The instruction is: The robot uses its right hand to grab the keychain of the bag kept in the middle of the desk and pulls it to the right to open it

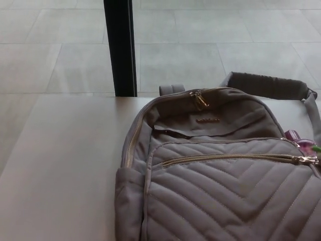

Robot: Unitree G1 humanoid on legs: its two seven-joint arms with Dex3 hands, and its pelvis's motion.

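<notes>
Neither robot hand was in view, so whether the right hand was spread, curled or holding anything could not be told. The grey quilted fabric backpack (220, 186) lay flat on the pale grey tabletop (60, 170), filling the lower right of the head view. Its front-pocket gold zipper (230, 158) ran across the quilted panel and looked closed, with the gold slider (307, 159) at the far right end. The pink translucent keychain charm (301, 140) sat just beside that slider, partly cut off by the picture's right edge.

The main risk was judged to be a poor grab: the charm looked small and glossy, so thick fingers could slip off it or pinch the fabric instead. Because the slider was already at the right end, a rightward pull might drag the whole bag across the tabletop rather than run the zipper. A second pair of gold zipper pulls (200, 99) at the bag's top could be mistaken for the target.

The grey padded shoulder strap (268, 86) lay behind the bag, near the charm, and could snag an approaching hand. A black vertical post (119, 47) stood beyond the tabletop over the grey tiled floor (200, 45), well clear.
</notes>
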